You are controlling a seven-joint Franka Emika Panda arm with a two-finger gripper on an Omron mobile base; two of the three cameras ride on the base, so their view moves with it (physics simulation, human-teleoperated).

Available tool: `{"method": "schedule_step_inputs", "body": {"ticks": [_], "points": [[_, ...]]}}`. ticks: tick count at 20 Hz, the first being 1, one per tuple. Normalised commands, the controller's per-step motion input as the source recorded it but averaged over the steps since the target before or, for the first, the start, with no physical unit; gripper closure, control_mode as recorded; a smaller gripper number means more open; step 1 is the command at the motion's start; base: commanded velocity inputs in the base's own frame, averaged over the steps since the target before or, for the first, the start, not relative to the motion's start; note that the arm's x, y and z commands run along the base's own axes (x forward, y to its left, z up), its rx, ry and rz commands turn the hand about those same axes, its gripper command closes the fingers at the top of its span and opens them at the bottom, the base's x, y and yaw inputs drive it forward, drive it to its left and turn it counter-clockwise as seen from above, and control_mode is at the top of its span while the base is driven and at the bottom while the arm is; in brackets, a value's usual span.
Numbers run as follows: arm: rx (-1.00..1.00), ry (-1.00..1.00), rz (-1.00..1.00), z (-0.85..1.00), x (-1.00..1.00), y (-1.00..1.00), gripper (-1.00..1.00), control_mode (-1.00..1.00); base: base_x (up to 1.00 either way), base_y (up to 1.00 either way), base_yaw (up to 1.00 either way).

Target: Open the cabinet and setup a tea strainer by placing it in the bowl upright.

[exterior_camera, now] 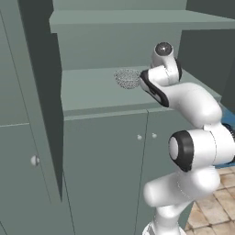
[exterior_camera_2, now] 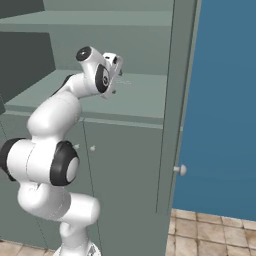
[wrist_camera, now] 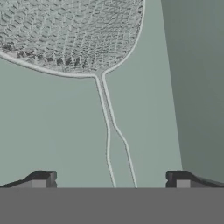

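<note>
Approach to strainer — cabinet open, pick-up not yet made.

Cabinet (exterior_camera: 36,92) doors stand swung wide, so the opening step reads as complete. Strainer (exterior_camera: 127,78) lies on the cabinet shelf (exterior_camera: 92,92), just beside the wrist in the left base view. In the hand view its mesh basket fills the upper left and its thin two-wire handle (wrist_camera: 114,135) runs down between the fingertips (wrist_camera: 43,179) of the tool (wrist_camera: 113,181). Tool fingers are spread wide apart, gripping nothing — the handle passes between them without visible contact. Judgement: the step in hand is the reach for the strainer. The next move calls for lowering onto the shelf, centring on the wire handle, and closing firmly; the wires are thin and may slip.
</note>
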Motion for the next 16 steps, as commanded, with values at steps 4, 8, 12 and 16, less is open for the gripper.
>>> {"method": "schedule_step_inputs", "body": {"ticks": [4,8,12,16], "points": [[0.0,0.02,0.0,0.0,0.25,0.0,-1.0,-1.0,0.0,0.0,0.0],[0.0,0.04,0.0,0.0,0.24,0.0,-1.0,-1.0,0.0,0.0,0.0],[0.0,0.1,0.0,0.0,0.2,0.0,-1.0,-1.0,0.0,0.0,0.0],[0.0,0.14,0.0,-0.01,0.18,0.0,-1.0,-1.0,0.0,0.0,0.0]]}}
